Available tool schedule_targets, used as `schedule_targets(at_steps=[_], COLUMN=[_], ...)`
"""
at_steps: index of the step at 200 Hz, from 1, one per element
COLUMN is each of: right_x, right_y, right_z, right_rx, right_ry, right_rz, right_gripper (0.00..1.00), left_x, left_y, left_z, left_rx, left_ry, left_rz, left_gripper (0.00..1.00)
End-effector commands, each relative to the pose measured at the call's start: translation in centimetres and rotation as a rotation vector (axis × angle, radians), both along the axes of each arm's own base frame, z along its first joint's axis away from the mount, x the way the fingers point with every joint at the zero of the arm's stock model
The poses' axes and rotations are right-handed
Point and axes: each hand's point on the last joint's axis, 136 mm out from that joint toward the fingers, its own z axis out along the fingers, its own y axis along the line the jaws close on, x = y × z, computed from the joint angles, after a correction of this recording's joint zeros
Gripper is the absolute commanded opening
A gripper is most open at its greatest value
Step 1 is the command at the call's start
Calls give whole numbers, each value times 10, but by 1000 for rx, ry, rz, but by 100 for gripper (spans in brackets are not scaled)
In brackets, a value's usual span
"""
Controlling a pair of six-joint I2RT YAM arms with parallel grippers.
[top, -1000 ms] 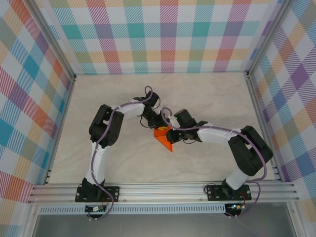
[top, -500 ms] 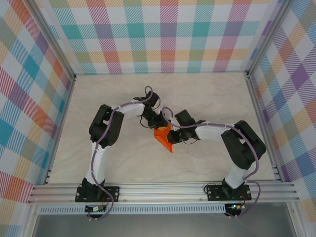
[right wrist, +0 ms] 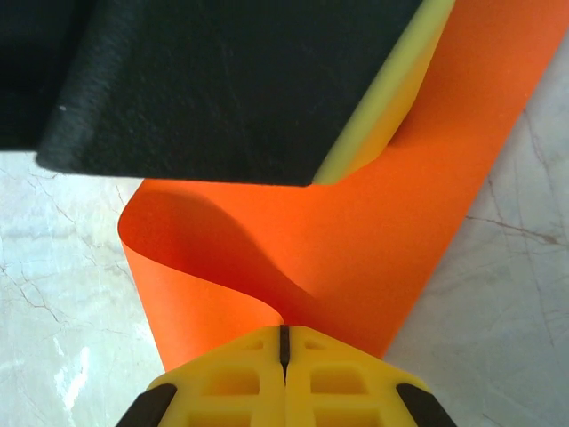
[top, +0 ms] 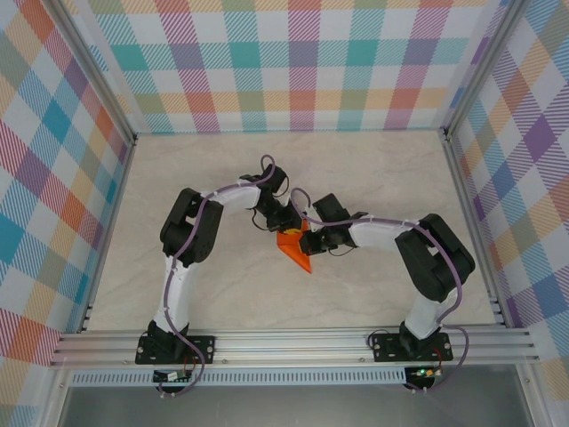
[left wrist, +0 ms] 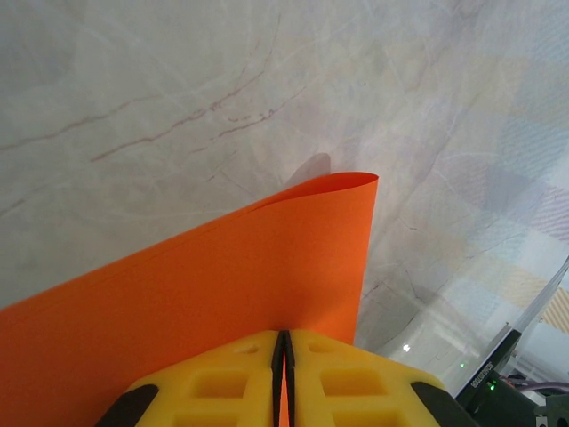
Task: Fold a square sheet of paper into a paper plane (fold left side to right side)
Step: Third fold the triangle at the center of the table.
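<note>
- Your left gripper (left wrist: 284, 342) was pressed down on the orange sheet of paper (left wrist: 222, 285). In the left wrist view its yellow pads (left wrist: 249, 351) stood on the sheet with a narrow gap between them.
- Your right gripper (right wrist: 284, 336) was clamped on the same sheet. In the right wrist view its two pads stood pressed together, and the paper ran into the seam between them.
- The sheet was near the middle of the table (top: 213, 178), held between the two grippers. In the top view they met there almost nose to nose.
- The sheet was not flat. In the right wrist view it bowed up from the right gripper in a soft curve. It then passed under the left gripper's black finger (right wrist: 222, 80), whose yellow pad lay against it.
- In the left wrist view the sheet rose from the pads as a broad orange face. Its top edge curled over near the far corner and cast a shadow on the marble-patterned table.
- From above, the paper showed as a small pointed shape. Its tip pointed toward the near edge of the table, on your right arm's side, and lay clear of both grippers.
- You could not tell from these views whether any crease had been pressed sharp.
</note>
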Motion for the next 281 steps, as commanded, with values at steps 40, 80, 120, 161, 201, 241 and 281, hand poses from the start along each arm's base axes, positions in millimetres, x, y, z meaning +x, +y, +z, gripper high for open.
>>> schedule_targets(at_steps=[40,80,120,161,201,241,281], right_x=[-1,0,2,2,-5,-16,-25], right_y=[-10,-13,-14,-13,-17,-23,-28], right_z=[-8,-9,-10,-13,-21,-31,-39], right_rx=[-35,-49,-60,-64,-86,-114,-137], right_ry=[20,14,12,23,55,100,128], right_rz=[-32,-41,-49,-42,-36,-27,-19], right_gripper=[0,0,0,0,0,0,0], left_x=[-12,-12,-12,-12,-12,-7,10], left_y=[5,4,4,3,2,-2,-3], left_z=[-17,-17,-16,-15,-11,3,30], left_rx=[58,57,57,54,45,24,13], left_ry=[39,39,37,34,30,9,-23], left_rz=[-8,-8,-8,-9,-10,-20,-28], left_gripper=[12,12,12,12,13,17,27])
